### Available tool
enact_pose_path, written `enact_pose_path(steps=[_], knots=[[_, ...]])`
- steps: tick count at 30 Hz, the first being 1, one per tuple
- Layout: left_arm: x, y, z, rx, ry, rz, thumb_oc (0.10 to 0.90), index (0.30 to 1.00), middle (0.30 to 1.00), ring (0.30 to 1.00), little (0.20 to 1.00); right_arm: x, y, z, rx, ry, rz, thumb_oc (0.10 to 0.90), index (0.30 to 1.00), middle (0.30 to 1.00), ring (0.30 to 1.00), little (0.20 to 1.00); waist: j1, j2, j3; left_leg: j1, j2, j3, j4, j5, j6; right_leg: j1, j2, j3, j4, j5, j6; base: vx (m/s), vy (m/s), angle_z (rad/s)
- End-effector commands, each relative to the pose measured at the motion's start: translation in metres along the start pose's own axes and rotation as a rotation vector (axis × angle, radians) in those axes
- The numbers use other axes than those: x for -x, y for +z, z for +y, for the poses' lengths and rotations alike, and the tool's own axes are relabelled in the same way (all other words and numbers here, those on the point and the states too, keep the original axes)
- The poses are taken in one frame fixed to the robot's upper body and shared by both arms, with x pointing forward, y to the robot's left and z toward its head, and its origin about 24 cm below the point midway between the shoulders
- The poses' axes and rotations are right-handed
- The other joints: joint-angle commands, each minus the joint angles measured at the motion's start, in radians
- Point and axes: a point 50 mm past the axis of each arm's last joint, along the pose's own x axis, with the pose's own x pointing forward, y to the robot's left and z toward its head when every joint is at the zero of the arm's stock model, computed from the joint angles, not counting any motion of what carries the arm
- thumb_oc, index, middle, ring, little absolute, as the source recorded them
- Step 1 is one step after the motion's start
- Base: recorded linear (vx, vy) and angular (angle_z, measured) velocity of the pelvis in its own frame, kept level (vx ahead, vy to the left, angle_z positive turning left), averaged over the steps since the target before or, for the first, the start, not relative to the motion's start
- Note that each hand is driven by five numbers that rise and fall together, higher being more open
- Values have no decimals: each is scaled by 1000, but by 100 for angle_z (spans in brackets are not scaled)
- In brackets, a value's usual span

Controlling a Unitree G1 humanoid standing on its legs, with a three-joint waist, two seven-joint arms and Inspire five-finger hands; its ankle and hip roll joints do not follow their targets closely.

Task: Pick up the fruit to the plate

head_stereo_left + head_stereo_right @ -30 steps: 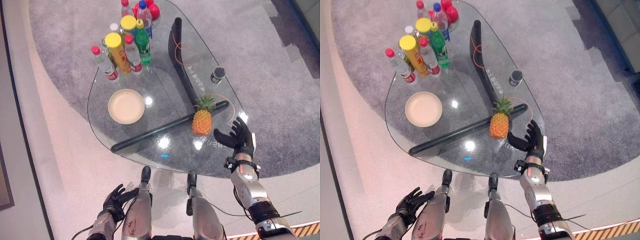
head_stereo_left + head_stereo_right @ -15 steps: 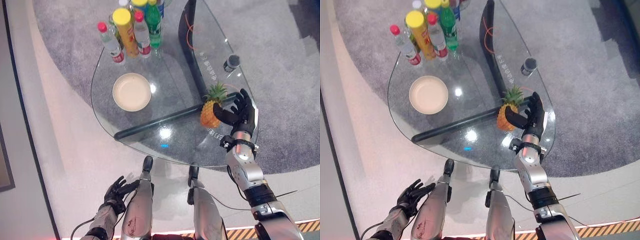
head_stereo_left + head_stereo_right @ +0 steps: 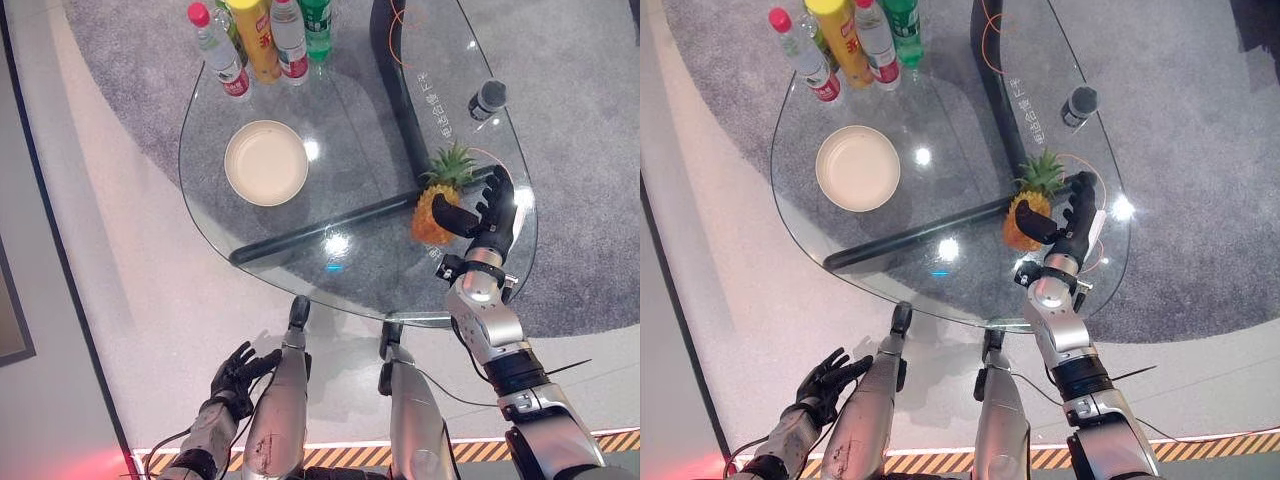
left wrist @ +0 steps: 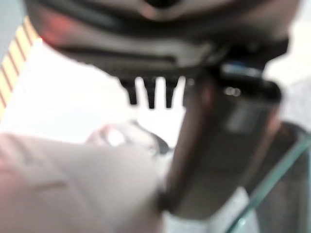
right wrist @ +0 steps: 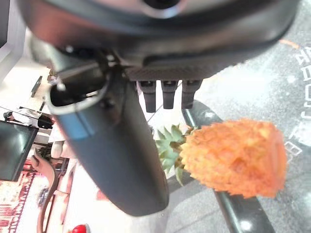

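An orange pineapple [image 3: 432, 212] with a green crown stands upright near the right edge of the glass table [image 3: 345, 125]. My right hand [image 3: 487, 220] is right beside it on its right, open. The thumb [image 5: 116, 155] reaches across the fruit's front and the straight fingers [image 5: 167, 94] rise past its side; the pineapple [image 5: 235, 156] lies in the gap between them, ungrasped. A round cream plate [image 3: 266, 162] sits empty on the table's left half. My left hand [image 3: 238, 371] hangs low beside the table's near edge, fingers spread.
Several bottles [image 3: 262, 38] cluster at the table's far edge. A small dark can [image 3: 486, 98] stands behind the pineapple. Dark frame bars [image 3: 320, 225] run under the glass. A thin orange wire [image 3: 492, 156] loops by the fruit.
My right hand has moved forward from the table's near edge up against the pineapple, its thumb now in front of the fruit. The camera has shifted, sliding the whole scene.
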Motion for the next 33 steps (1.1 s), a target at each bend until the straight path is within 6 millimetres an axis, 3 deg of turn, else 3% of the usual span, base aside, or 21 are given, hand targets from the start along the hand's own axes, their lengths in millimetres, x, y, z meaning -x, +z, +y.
enact_pose_path(steps=[1, 15, 33], knots=[[11, -35, 0, -23, 15, 101, 800, 900, 900, 900, 900, -8, 54, -3, -37, -53, -234, 800, 900, 900, 900, 900, -6, -10, -3, -47, -121, 27, 100, -104, 97, -20, 90, -42, -24, 66, -64, 0, 0, 0], [9, -31, -8, -10, -5, 85, 800, 900, 900, 900, 900, -12, 49, 10, -103, -37, -138, 800, 900, 900, 900, 900, 6, -6, -3, -87, -126, 26, 104, -98, 99, -70, 84, -51, -7, 72, -59, 0, 0, 0], [7, -24, -15, -13, -33, 66, 800, 900, 900, 900, 900, -31, 27, 1, 18, -267, 41, 800, 900, 900, 900, 900, 27, 6, -3, -127, -134, 21, 103, -89, 105, -122, 79, -64, 11, 82, -50, 0, 0, 0]])
